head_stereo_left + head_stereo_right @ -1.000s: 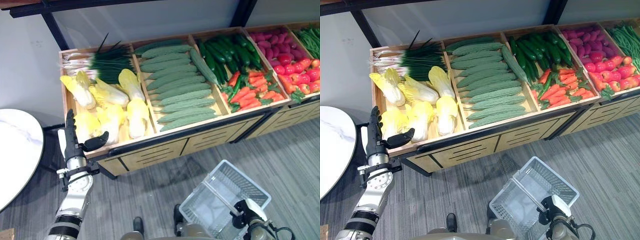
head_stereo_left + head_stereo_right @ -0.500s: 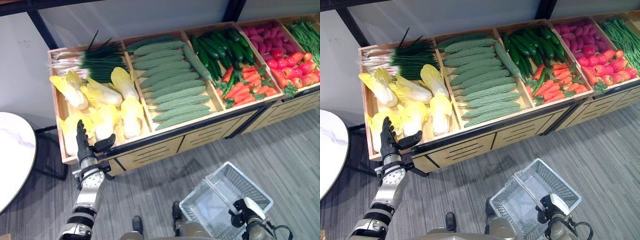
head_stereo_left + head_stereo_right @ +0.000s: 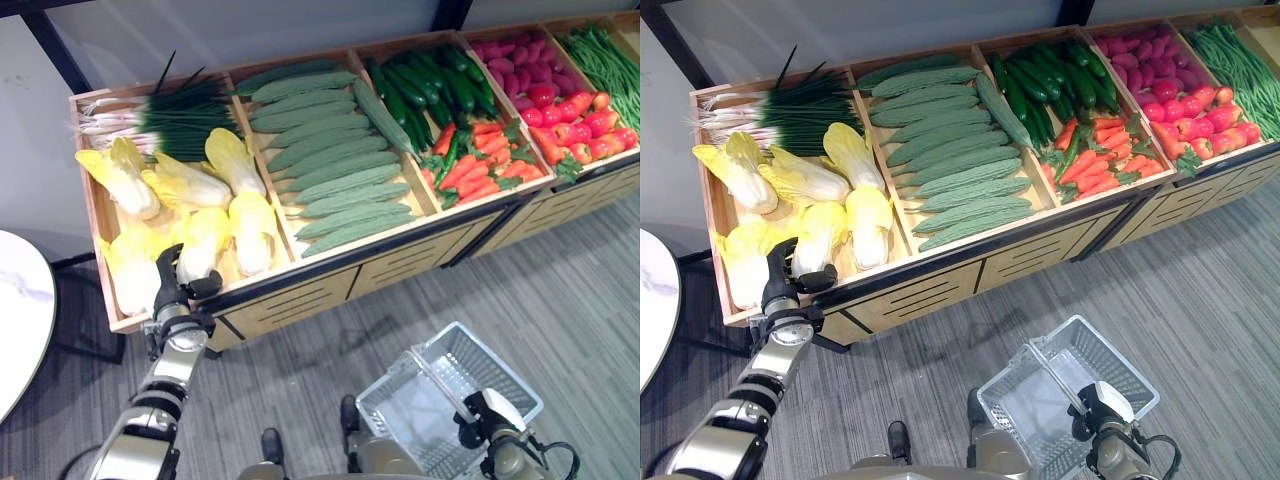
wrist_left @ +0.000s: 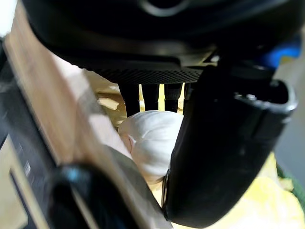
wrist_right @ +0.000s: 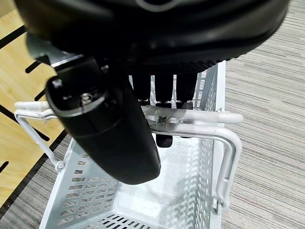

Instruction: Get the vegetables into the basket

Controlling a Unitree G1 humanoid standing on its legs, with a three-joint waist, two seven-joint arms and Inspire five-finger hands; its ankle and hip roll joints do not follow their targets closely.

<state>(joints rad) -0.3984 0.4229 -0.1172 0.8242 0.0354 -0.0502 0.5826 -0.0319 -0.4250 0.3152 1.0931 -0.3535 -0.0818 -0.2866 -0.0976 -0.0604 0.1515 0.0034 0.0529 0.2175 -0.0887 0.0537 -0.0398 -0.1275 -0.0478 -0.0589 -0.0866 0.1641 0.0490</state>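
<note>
Left robot hand (image 3: 172, 283) outstretched, right robot hand (image 5: 143, 95) clenched.

wooden crate shelf (image 3: 300, 285) — cabbages (image 3: 240, 215), cucumbers (image 3: 340, 160)

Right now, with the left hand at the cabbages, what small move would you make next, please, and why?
Probably close the left hand's fingers and thumb around the nearest cabbage. It is at the front rim, fingers curved, holding nothing, with a cabbage's pale base between the fingers and thumb. The right hand has the basket by its handles, and the basket looks empty.
</note>
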